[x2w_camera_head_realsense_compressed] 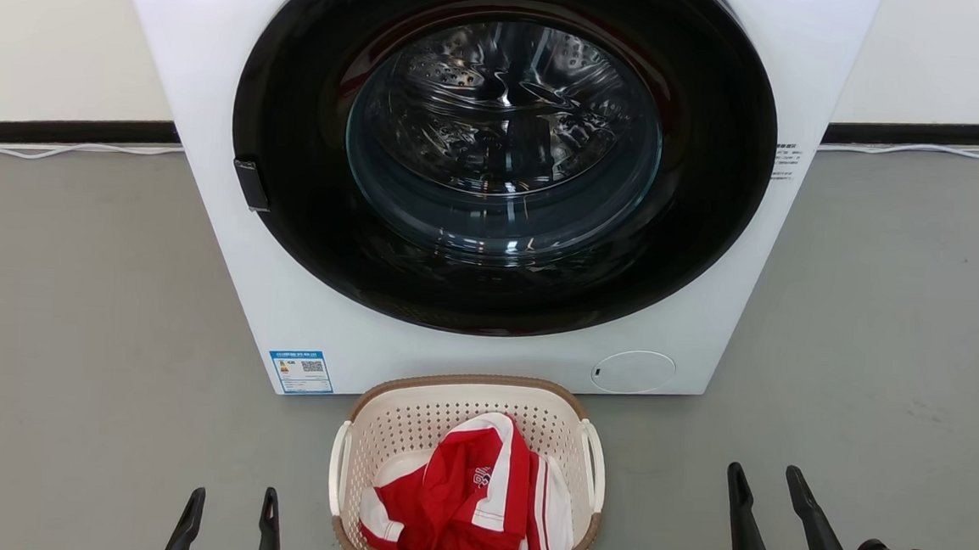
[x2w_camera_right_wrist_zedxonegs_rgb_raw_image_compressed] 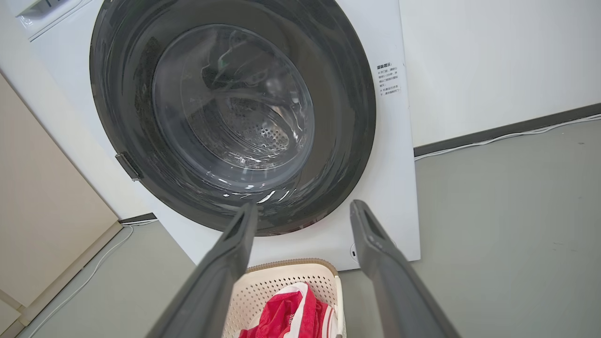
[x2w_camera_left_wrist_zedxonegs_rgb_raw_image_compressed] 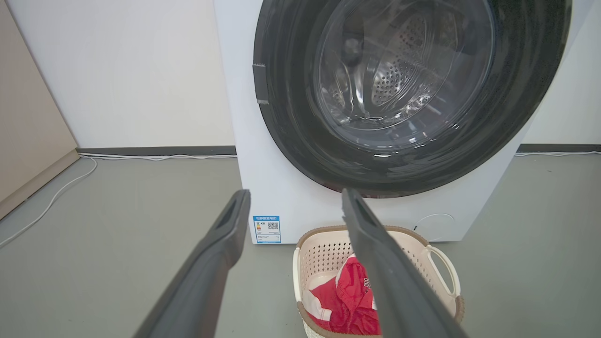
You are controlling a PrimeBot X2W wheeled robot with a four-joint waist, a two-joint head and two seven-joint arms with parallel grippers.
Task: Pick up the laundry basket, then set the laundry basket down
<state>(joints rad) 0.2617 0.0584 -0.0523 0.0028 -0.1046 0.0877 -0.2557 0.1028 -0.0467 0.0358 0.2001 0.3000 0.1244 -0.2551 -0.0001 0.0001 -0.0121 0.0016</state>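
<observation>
Now: basket (x2w_camera_head_realsense_compressed: pixel 409 427) holding red-white garment (x2w_camera_head_realsense_compressed: pixel 459 494) stands on floor (x2w_camera_head_realsense_compressed: pixel 70 326) near side of washer (x2w_camera_head_realsense_compressed: pixel 212 79); left gripper (x2w_camera_head_realsense_compressed: pixel 234 493), right gripper (x2w_camera_head_realsense_compressed: pixel 764 470) flank it, both wide open, empty.

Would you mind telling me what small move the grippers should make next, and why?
Probably bring both arms inward and down toward the loop handles. The laundry basket rests on the floor before the washing machine, a red-and-white garment inside; the left gripper and right gripper stand open to either side, touching nothing, so neither handle is within a grasp yet.
</observation>
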